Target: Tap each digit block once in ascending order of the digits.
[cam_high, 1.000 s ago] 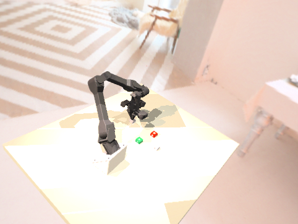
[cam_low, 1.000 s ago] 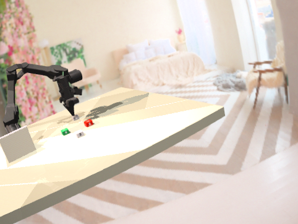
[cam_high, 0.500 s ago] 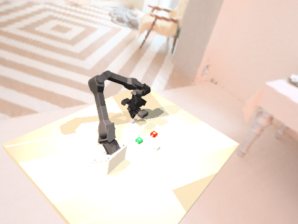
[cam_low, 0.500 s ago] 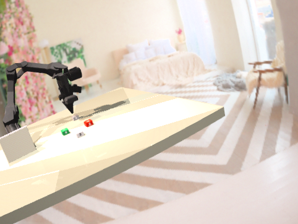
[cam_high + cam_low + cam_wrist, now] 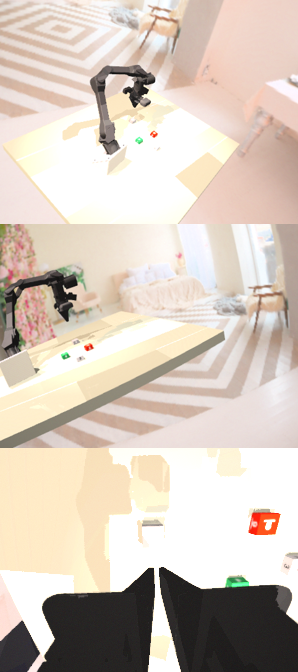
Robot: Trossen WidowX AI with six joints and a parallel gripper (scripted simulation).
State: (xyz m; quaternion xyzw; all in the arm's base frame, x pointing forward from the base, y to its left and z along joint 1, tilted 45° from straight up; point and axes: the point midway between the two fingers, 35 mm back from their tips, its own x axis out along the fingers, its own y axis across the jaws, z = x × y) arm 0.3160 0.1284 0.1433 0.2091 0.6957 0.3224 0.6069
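I have the gripper [image 5: 65, 315] hanging high above the worktop [image 5: 173, 332], its fingers pressed together with nothing between them; only a thin slit shows in the wrist view. Four blocks sit below: a pale one [image 5: 151, 530] straight ahead of the fingertips, a red one [image 5: 264, 523] off to the right and further out, a green one [image 5: 236, 581] close in on the right, half hidden behind the finger, and a second pale one [image 5: 290, 562] at the right edge. I cannot read most digits at this blur; my guess is the next target lies rightward, so I must keep the fingers closed, swing right, then descend.
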